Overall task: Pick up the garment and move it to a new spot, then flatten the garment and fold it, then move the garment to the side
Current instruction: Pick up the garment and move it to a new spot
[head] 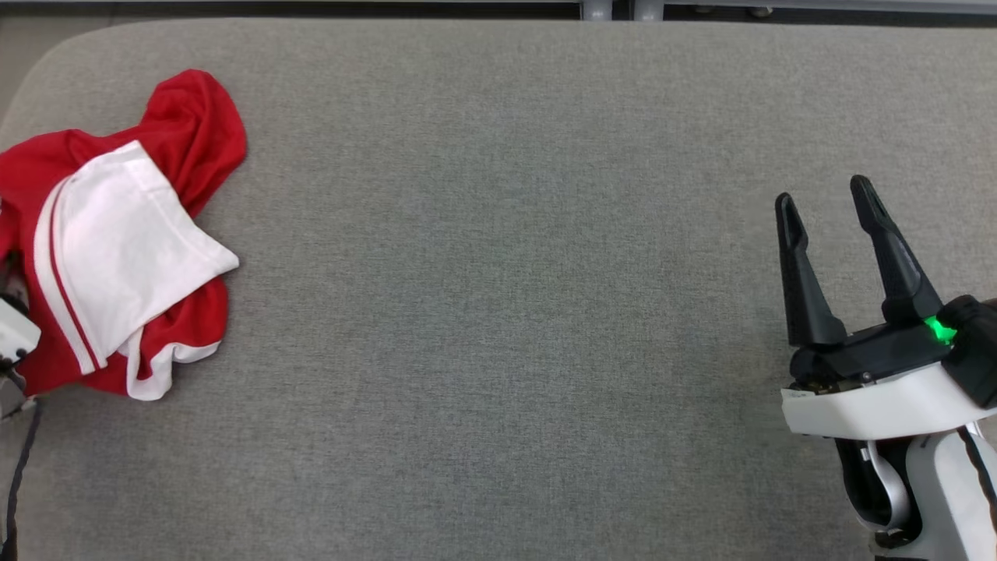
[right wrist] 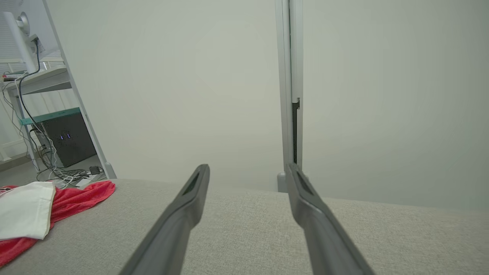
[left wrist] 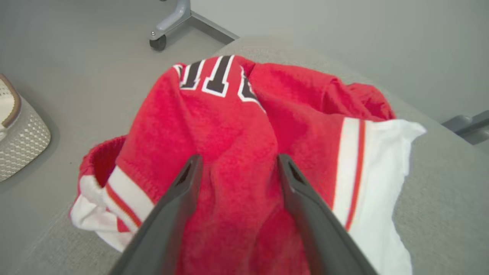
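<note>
Soft, light and sure to sag, the crumpled red-and-white garment (head: 187, 125) lies at the worktop's (head: 506, 312) left edge, where the left gripper (left wrist: 237, 160), spread over a raised red fold, should pinch that ridge; the right gripper (head: 822, 191), also spread, hangs well apart at right.

head: top-down on table (head: 498, 312) | left wrist: close over garment (left wrist: 229, 126) | right wrist: low, garment far-left

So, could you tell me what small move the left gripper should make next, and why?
Probably ease the left gripper down and close it on the red jersey: its open fingers frame a raised fold, nothing is held yet, and the right gripper sits far off, open.
</note>
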